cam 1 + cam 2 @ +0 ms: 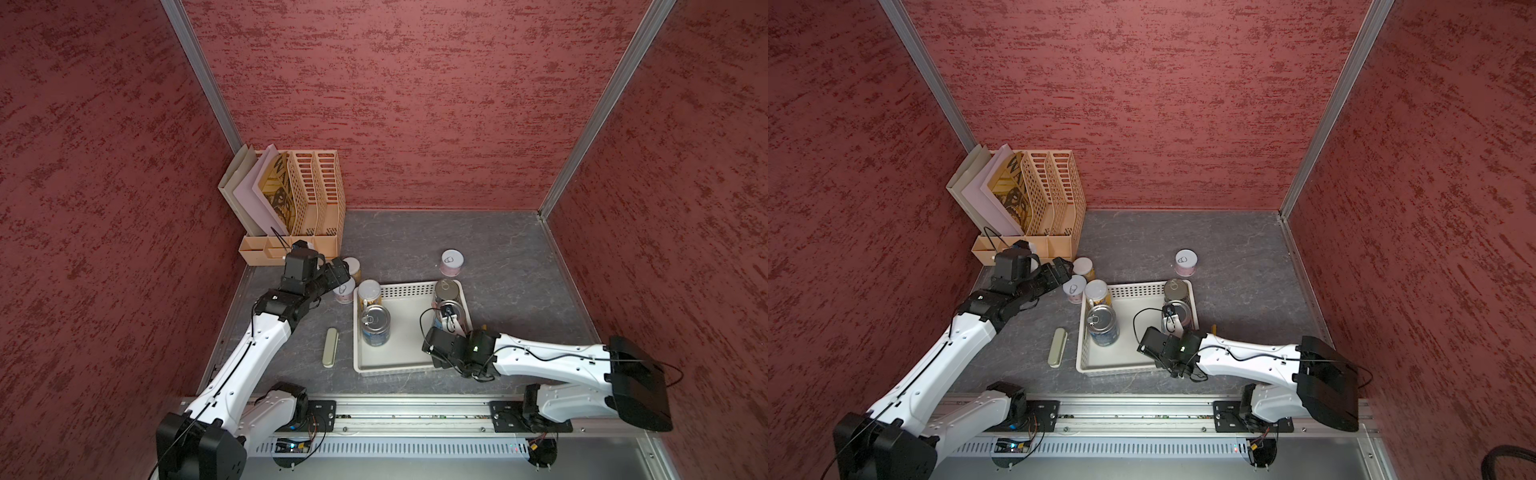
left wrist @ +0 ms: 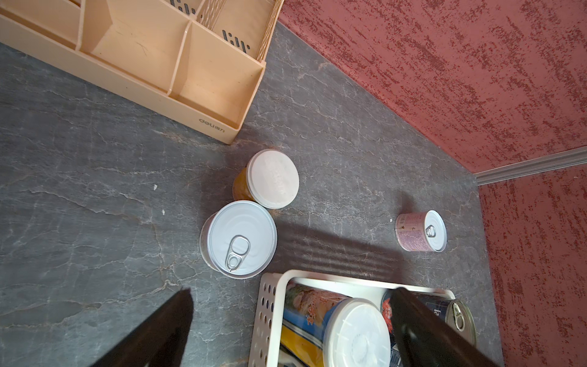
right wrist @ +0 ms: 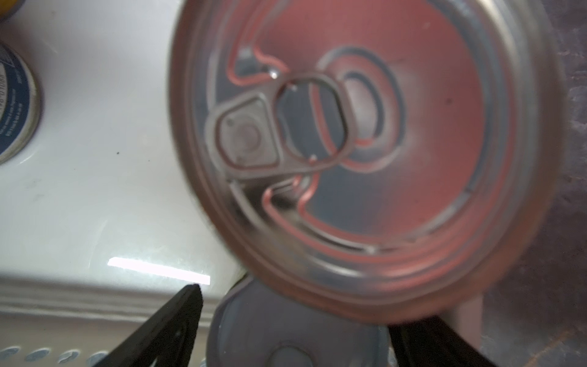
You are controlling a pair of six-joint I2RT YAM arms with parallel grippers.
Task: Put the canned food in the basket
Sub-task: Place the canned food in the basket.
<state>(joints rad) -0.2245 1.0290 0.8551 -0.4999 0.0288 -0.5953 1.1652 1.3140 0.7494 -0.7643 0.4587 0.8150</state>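
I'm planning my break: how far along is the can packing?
Done: five cans stand in the basket: the slim yellow can, blue can, dark can, silver-topped can and a fifth can under the right gripper, jaws apparently spread. In hand: nothing; the open left gripper hovers by the plain-lidded can and pull-tab can. Left: those two and the pink can.

Five cans (image 1: 376, 326) stand in the basket (image 1: 397, 365); a can pair (image 1: 345, 291) left, lone can (image 1: 451, 262) behind.

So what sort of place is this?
Probably a staged robot test booth, not a real room: red textured panels in aluminium framing, two arms bolted to a rail, a desk file holder.
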